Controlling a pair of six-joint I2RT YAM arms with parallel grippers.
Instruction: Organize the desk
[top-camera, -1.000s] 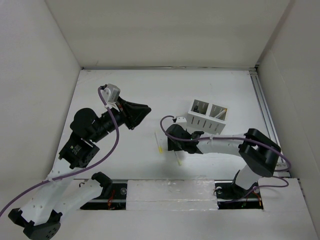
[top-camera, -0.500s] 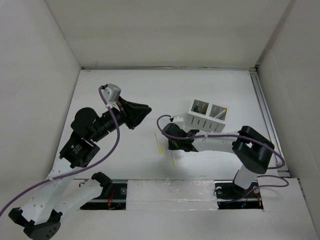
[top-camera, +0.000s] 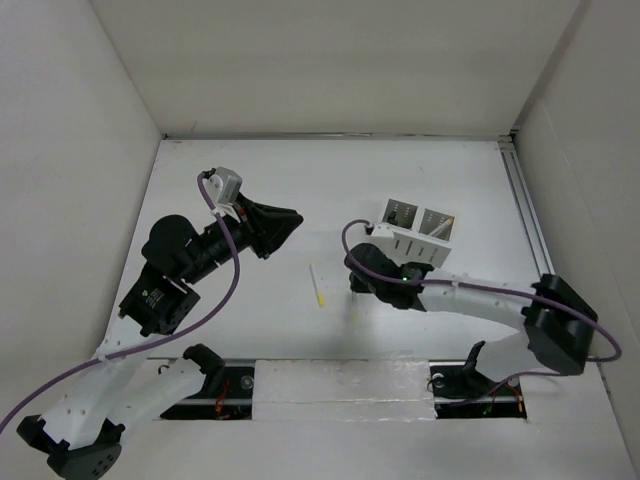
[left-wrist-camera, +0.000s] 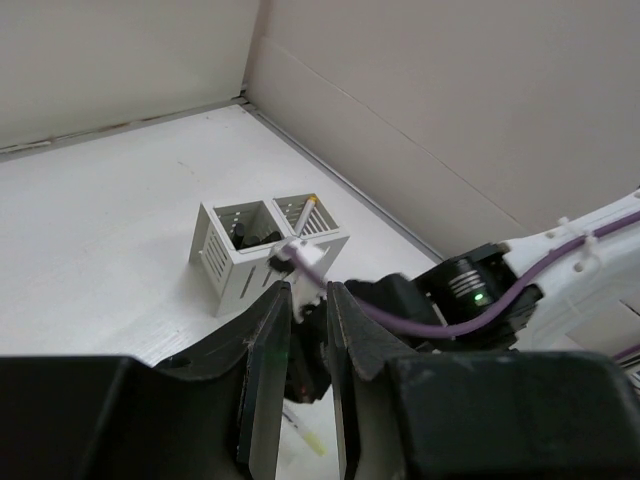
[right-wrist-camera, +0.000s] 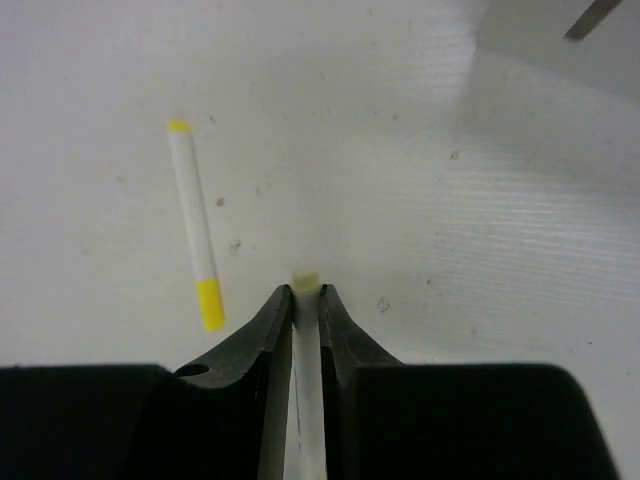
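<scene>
Right gripper (right-wrist-camera: 306, 296) clamps the pen (right-wrist-camera: 304, 385) lengthwise; tilt it toward the holder (top-camera: 420, 246) and you risk it sliding out.

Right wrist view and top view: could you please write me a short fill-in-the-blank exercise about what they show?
1. The right gripper has its jaws shut on a white ____.
2. A second pen lies loose on the desk; both its ends are ____.
3. The slotted box has ____ compartments.
Missing words: pen, yellow, two.
</scene>
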